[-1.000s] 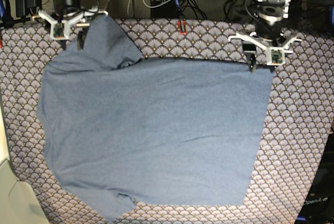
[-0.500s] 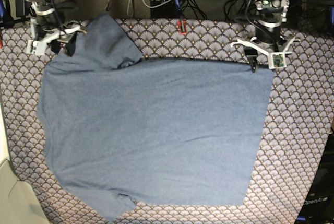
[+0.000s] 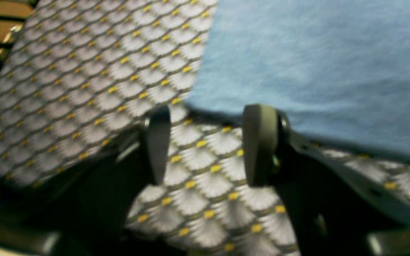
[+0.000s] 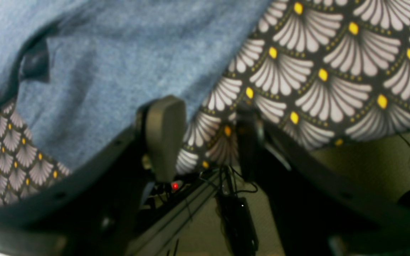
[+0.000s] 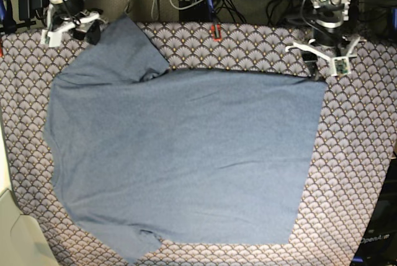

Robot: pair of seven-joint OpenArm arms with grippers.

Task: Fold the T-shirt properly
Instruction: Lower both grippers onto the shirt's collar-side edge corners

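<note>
A fan-scale patterned tablecloth (image 5: 360,154) covered the whole work surface, and the slate-blue T-shirt (image 5: 180,154) lay spread flat across most of it, plain side up, one sleeve reaching toward the far left corner. The left gripper (image 5: 325,61) hung just beyond the shirt's far right corner, its jaws half open over bare cloth and gripping nothing, the shirt's edge just past its fingertips (image 3: 260,142). The right gripper (image 5: 69,25) sat at the table's far left edge beside the sleeve, jaws likewise parted and empty. A small red clip (image 5: 216,31) rested near the far edge.
</note>
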